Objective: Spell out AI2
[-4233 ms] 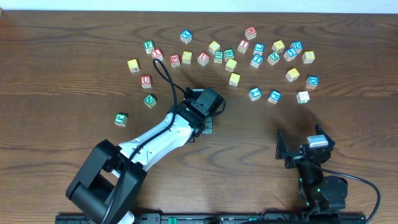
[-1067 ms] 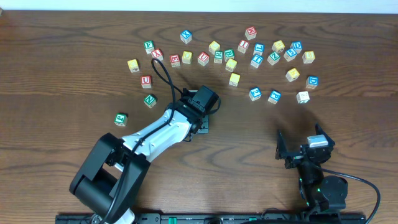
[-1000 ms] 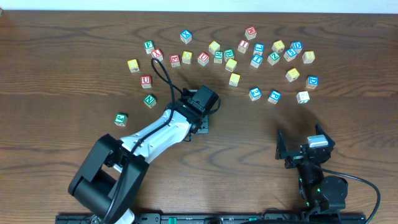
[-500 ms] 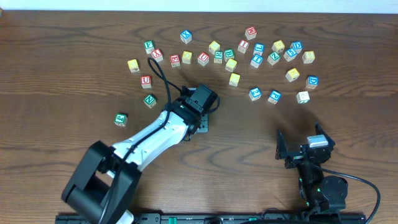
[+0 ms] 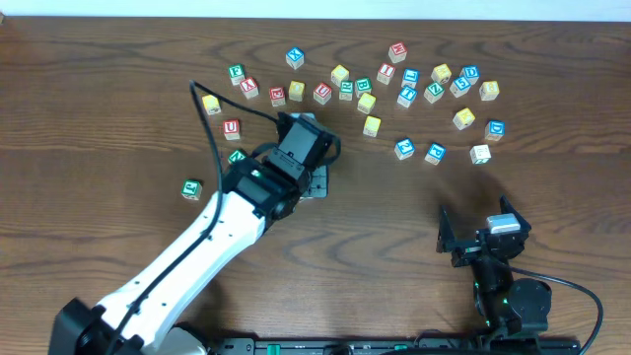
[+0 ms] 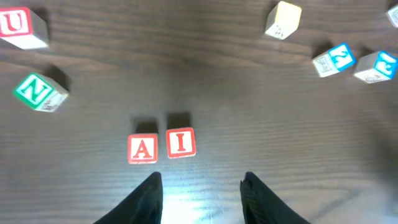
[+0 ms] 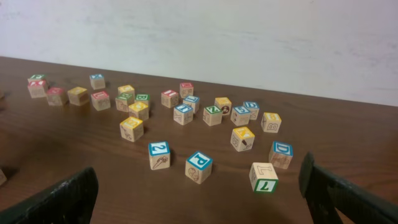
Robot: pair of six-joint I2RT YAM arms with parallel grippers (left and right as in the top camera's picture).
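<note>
The left gripper [image 6: 201, 180] is hovering partly open and empty. The A block [image 6: 142, 149] and I block [image 6: 181, 142] are sitting side by side just ahead of its fingertips.

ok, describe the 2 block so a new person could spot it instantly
Start from the scatter of blocks across the far side of the table. At its near edge, closest to the robot, two blue-edged blocks sit side by side. The 2 block is the left one; its neighbour, the P block, carries a letter, not a digit.
</note>
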